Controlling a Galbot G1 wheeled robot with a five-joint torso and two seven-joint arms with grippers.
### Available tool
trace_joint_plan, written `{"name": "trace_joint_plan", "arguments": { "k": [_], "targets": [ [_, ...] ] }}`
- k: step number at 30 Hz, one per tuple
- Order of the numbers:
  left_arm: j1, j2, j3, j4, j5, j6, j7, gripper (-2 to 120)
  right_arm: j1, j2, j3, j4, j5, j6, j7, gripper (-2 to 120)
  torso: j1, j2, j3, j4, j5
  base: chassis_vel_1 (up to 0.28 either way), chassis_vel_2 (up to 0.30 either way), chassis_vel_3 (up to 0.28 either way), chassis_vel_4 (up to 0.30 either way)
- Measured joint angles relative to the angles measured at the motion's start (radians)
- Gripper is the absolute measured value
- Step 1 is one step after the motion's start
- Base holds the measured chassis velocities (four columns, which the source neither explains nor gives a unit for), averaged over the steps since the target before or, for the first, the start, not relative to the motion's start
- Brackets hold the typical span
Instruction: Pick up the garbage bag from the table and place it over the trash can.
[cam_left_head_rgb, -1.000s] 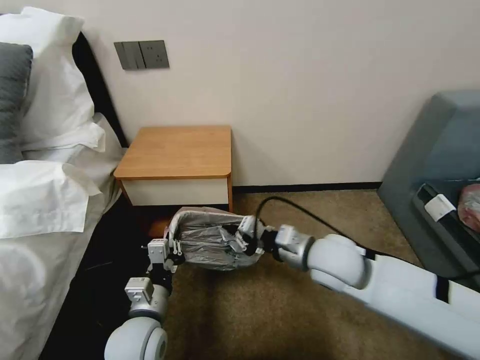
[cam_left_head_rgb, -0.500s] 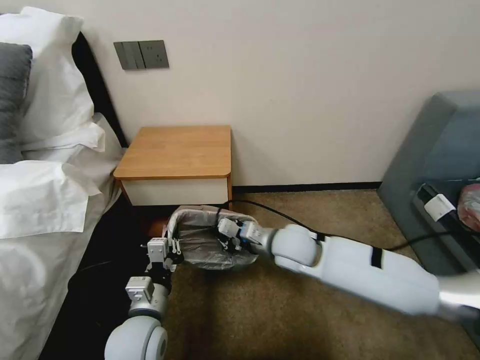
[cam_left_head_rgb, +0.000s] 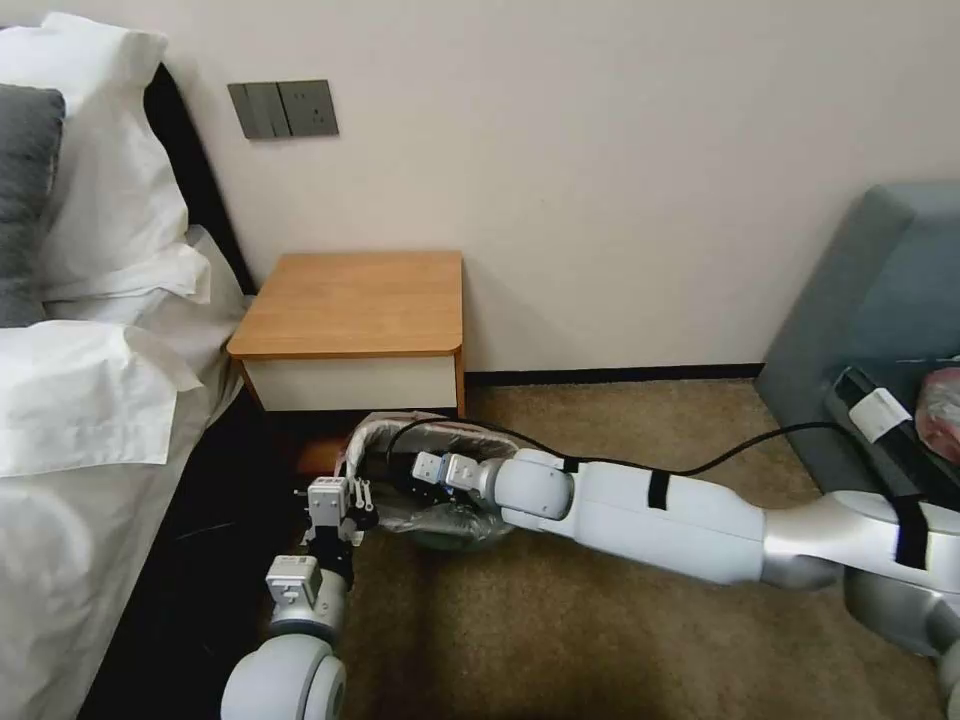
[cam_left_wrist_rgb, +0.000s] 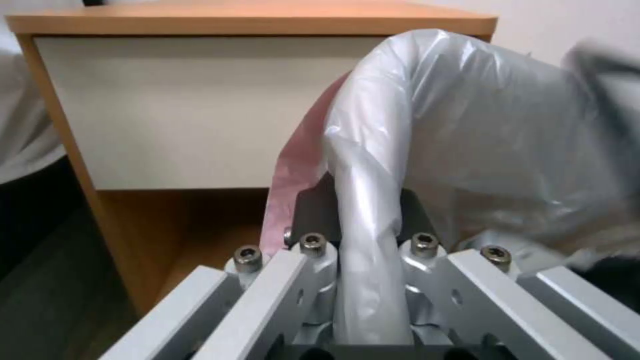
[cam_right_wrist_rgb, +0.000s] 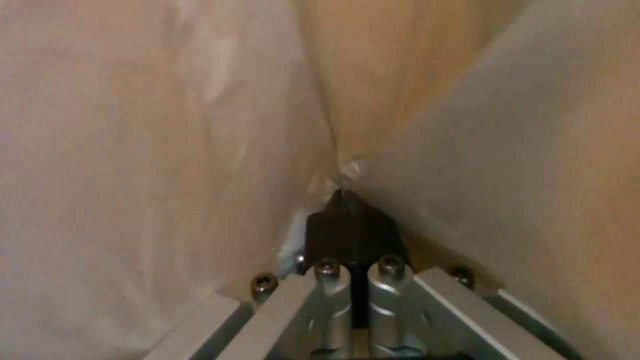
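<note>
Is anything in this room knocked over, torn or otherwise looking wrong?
Nothing stands out. The garbage bag lines the trash can below the table; the left gripper pinches its rim and the right gripper is shut on plastic inside. No tear or spill shows.

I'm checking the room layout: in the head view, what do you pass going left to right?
Bed with white pillows → wooden nightstand → grey armchair. In front of the nightstand, the left gripper and the right gripper hold the garbage bag.
</note>
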Motion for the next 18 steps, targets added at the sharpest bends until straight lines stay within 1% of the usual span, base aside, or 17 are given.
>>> {"name": "trace_joint_plan", "arguments": {
  "k": [2,4,5,8,9,10,12,13,14,16,17,18],
  "targets": [
    [0.001,-0.003,0.000,0.000,-0.001,0.001,0.000,7,-0.002,0.003,-0.001,0.004,0.000,0.001,0.001,0,0.000,0.000,0.000,0.0002,0.0000,0.000,0.000,0.000,0.000],
    [-0.003,-0.005,-0.002,0.010,-0.007,0.001,0.000,7,-0.010,-0.018,0.018,0.058,0.015,0.001,0.011,0,0.000,0.000,0.000,0.0001,0.0001,0.000,0.000,0.000,0.000],
    [-0.003,-0.005,-0.002,0.010,-0.007,0.001,0.000,7,-0.010,-0.018,0.018,0.058,0.015,0.001,0.011,0,0.000,0.000,0.000,0.0001,0.0001,0.000,0.000,0.000,0.000],
    [-0.006,-0.006,-0.006,0.024,-0.026,0.005,-0.006,7,-0.029,-0.081,0.074,0.194,0.035,0.001,0.021,0,0.000,0.000,0.000,0.0000,0.0000,0.000,0.000,0.000,0.000],
    [-0.006,-0.006,-0.006,0.024,-0.026,0.005,-0.006,7,-0.029,-0.081,0.074,0.194,0.035,0.001,0.021,0,0.000,0.000,0.000,0.0000,0.0000,0.000,0.000,0.000,0.000],
    [-0.008,-0.008,-0.007,0.028,-0.039,0.006,-0.009,7,-0.044,-0.109,0.100,0.253,0.048,-0.002,0.030,0,0.000,0.000,0.000,0.0001,0.0000,0.000,0.000,0.000,0.000],
    [-0.012,-0.012,-0.010,0.034,-0.065,0.014,-0.016,7,-0.077,-0.150,0.151,0.325,0.079,-0.007,0.039,0,0.000,0.000,0.000,0.0001,0.0002,0.000,0.000,0.000,0.000],
    [-0.013,-0.012,-0.011,0.036,-0.079,0.017,-0.020,7,-0.112,-0.184,0.194,0.369,0.093,-0.008,0.044,0,0.000,0.000,0.000,0.0001,0.0001,0.000,0.000,0.000,0.000],
    [-0.013,-0.012,-0.011,0.036,-0.079,0.017,-0.020,7,-0.112,-0.184,0.194,0.369,0.093,-0.008,0.044,0,0.000,0.000,0.000,0.0001,0.0001,0.000,0.000,0.000,0.000],
    [-0.014,-0.013,-0.010,0.035,-0.108,0.028,-0.027,7,-0.193,-0.236,0.278,0.439,0.101,-0.004,0.047,0,0.000,0.000,0.000,-0.0001,0.0004,0.000,0.000,0.000,0.000],
    [-0.014,-0.011,-0.009,0.028,-0.139,0.045,-0.035,7,-0.249,-0.264,0.336,0.485,0.106,-0.001,0.050,0,0.000,0.000,0.000,0.0002,0.0002,0.000,0.000,0.000,0.000],
    [-0.014,-0.009,-0.009,0.023,-0.167,0.060,-0.043,7,-0.302,-0.287,0.389,0.527,0.110,0.005,0.051,0,0.000,0.000,0.000,-0.0001,0.0004,0.000,0.000,0.000,0.000]
  ]
}}
